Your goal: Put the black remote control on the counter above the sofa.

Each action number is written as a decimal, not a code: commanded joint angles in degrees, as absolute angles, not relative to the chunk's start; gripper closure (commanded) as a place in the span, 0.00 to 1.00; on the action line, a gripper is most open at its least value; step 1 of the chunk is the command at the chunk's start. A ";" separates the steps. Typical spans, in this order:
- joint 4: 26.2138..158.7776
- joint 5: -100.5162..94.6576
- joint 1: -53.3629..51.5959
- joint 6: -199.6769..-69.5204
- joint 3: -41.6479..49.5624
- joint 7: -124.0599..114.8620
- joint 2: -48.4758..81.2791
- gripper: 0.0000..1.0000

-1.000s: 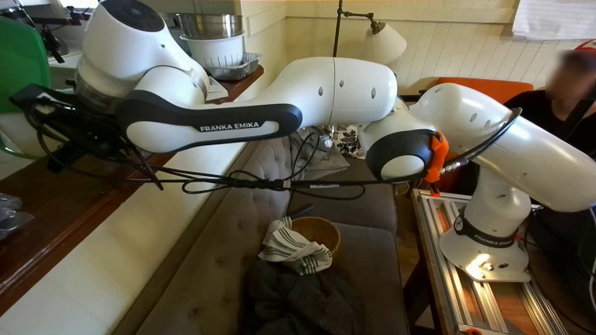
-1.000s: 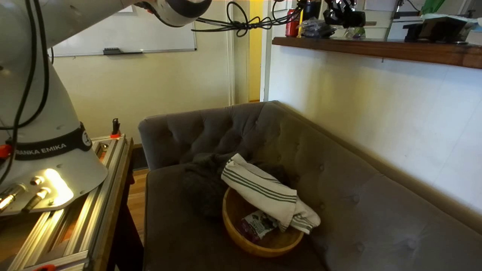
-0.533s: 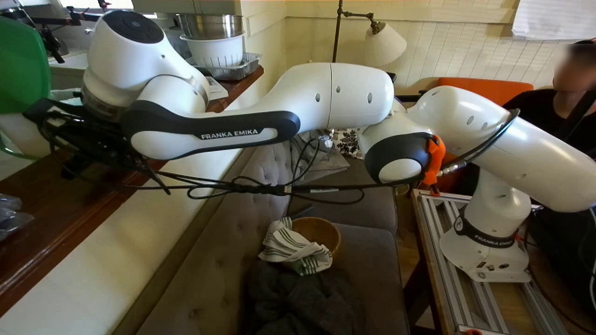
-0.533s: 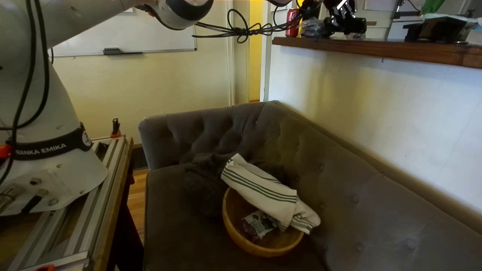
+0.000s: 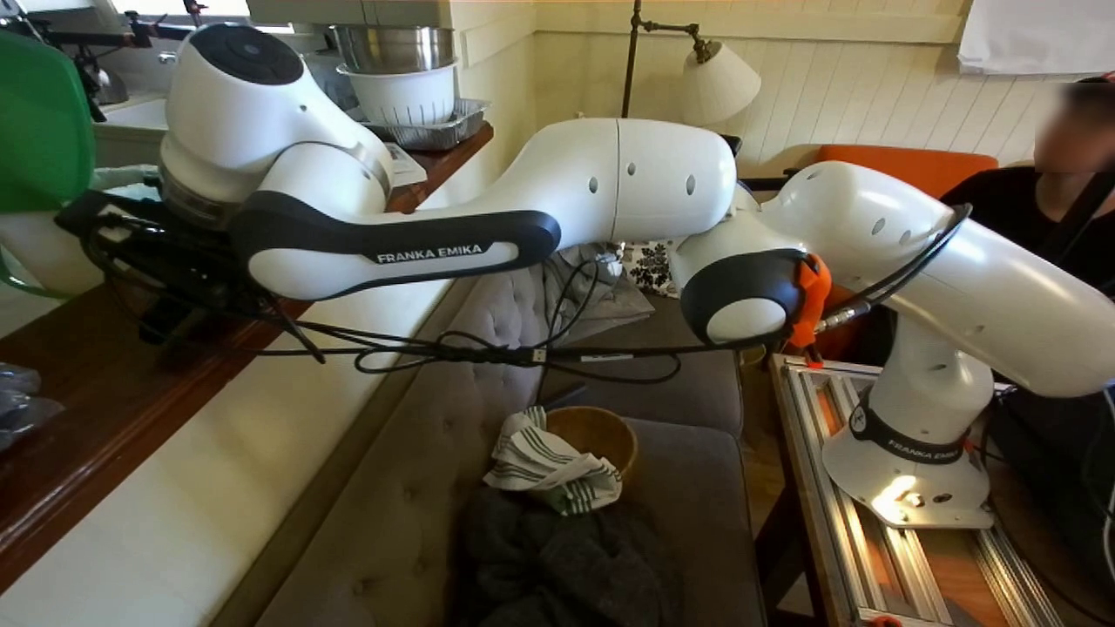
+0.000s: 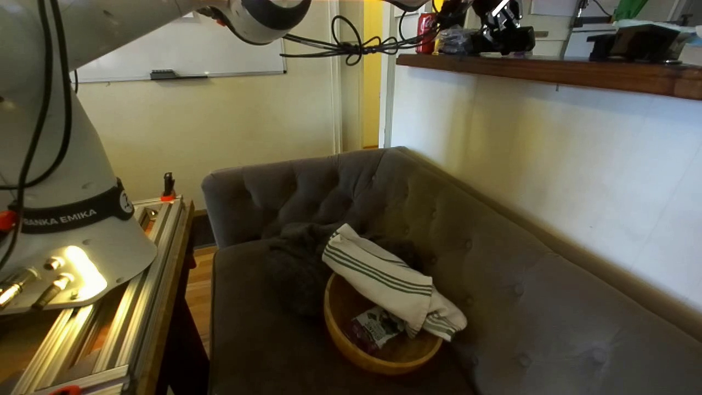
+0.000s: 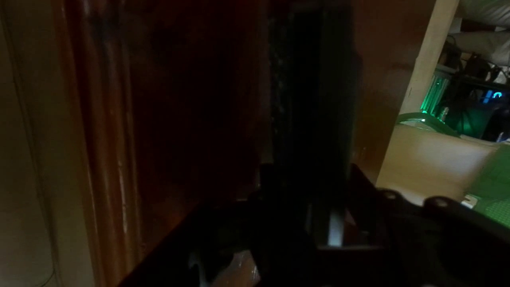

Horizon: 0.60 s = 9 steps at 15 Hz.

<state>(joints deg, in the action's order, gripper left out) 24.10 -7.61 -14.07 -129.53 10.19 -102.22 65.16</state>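
Gripper (image 7: 308, 183) is opening to release the black remote (image 7: 318, 91), over the counter (image 6: 592, 72) between its front and back edges; whether remote touches counter, cannot tell. Sofa (image 6: 537, 318) runs below the front edge, bowl (image 6: 351, 299) on its seat.

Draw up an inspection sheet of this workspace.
Surface: glossy reddish-brown counter above the sofa.
Job's things: black remote control being released at the counter; contact unclear.
Clutter: red can, clear plastic and stacked containers on the counter; on the sofa, dark cloth, wooden bowl with packet inside and striped towel over its rim.
Tool: opening to release the black remote control.
Cables: loosely bundled below the arm.
Surroundings: person, orange armchair, lamp, whiteboard.
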 commanded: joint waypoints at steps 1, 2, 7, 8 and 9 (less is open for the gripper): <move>24.10 -9.13 -14.34 -128.80 11.23 -103.45 64.64 0.23; 24.06 -9.30 -14.35 -128.73 11.41 -103.74 64.65 0.15; 23.89 -9.39 -14.31 -128.57 11.65 -104.07 64.48 0.00; 23.89 -9.01 -14.28 -128.06 11.32 -104.14 64.16 0.00; 23.89 -8.73 -14.31 -127.58 11.11 -104.62 63.82 0.00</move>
